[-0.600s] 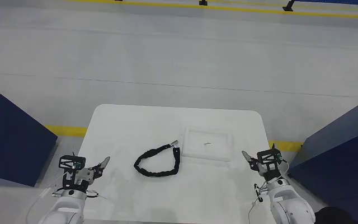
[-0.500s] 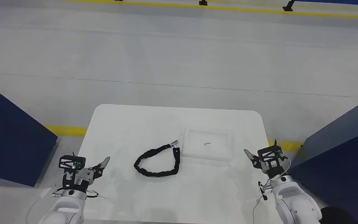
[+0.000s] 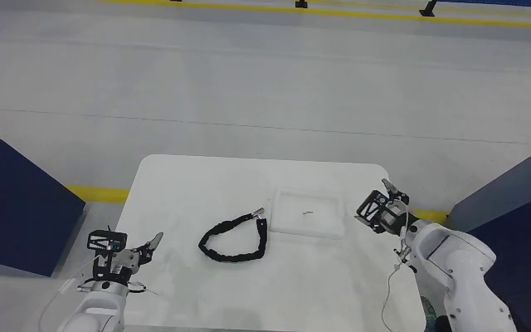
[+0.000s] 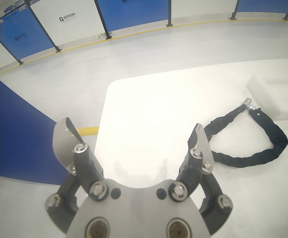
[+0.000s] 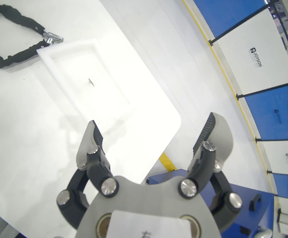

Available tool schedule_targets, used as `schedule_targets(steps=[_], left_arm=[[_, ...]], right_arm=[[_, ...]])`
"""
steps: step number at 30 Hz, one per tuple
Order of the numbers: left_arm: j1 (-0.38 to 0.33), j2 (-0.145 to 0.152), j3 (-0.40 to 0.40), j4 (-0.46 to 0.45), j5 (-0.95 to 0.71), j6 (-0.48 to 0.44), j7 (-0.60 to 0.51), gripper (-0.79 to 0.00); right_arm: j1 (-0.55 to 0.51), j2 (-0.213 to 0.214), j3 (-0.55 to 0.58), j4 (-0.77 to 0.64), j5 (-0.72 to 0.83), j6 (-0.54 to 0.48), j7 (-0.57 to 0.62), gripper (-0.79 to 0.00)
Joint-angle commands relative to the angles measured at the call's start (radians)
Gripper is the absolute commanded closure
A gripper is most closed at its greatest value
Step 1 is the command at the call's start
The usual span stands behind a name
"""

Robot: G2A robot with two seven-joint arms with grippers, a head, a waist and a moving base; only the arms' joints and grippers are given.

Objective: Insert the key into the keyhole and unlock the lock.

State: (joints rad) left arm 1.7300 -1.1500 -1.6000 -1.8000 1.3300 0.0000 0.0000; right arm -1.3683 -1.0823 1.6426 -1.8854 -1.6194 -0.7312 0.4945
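Chain lock (image 3: 233, 239): a black fabric-sleeved chain lies in a closed loop on the white bench (image 3: 207, 183), near the middle. Its metal ends meet just beside the near-left corner of a shallow white tray (image 3: 309, 193). Whether metal and tray touch cannot be told.

Key (image 5: 91, 82): a small thin metal piece lies flat inside the tray, about mid-floor, apart from the lock and from both hands.

Left hand (image 4: 132, 124): fingers spread wide, nothing between them. It sits well above the bench's front-left part, to the left of the chain loop and apart from it.

Right hand (image 5: 151, 119): fingers spread wide, holding nothing. It sits over the bench's right edge, near the tray's right side and not touching it.

Writing: white panels (image 4: 67, 20) on the room barrier carry a logo and a dark wordmark, and the blue panels (image 4: 20, 38) beside them carry a fainter one. A white label (image 5: 146, 225) on the right wrist plate shows a dark mark, cut off at the frame edge and unreadable.
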Motion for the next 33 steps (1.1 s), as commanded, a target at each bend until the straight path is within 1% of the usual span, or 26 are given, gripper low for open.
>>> schedule_targets(steps=[1,8,11,18,21,25,33], left_arm=[[0.000,0.000,0.000,0.000,0.000,0.000,0.000,-0.785],[0.000,0.000,0.000,0.000,0.000,0.000,0.000,-0.785],[0.000,0.000,0.000,0.000,0.000,0.000,0.000,-0.785],[0.000,0.000,0.000,0.000,0.000,0.000,0.000,-0.785],[0.000,0.000,0.000,0.000,0.000,0.000,0.000,-0.785],[0.000,0.000,0.000,0.000,0.000,0.000,0.000,-0.785],[0.000,0.000,0.000,0.000,0.000,0.000,0.000,-0.785]], right_arm=[[0.075,0.000,-0.039,0.042,0.025,-0.054,0.042,-0.785],[0.302,-0.006,-0.198,0.220,0.139,-0.228,0.184,-0.785],[0.392,-0.012,-0.275,0.302,0.177,-0.281,0.243,-0.785],[0.556,-0.015,-0.478,0.478,0.265,-0.281,0.288,-0.785],[0.610,-0.021,-0.550,0.548,0.262,-0.281,0.292,-0.785],[0.653,-0.037,-0.623,0.631,0.234,-0.264,0.256,-0.785],[0.713,-0.076,-0.749,0.803,0.170,-0.205,0.142,-0.785]])
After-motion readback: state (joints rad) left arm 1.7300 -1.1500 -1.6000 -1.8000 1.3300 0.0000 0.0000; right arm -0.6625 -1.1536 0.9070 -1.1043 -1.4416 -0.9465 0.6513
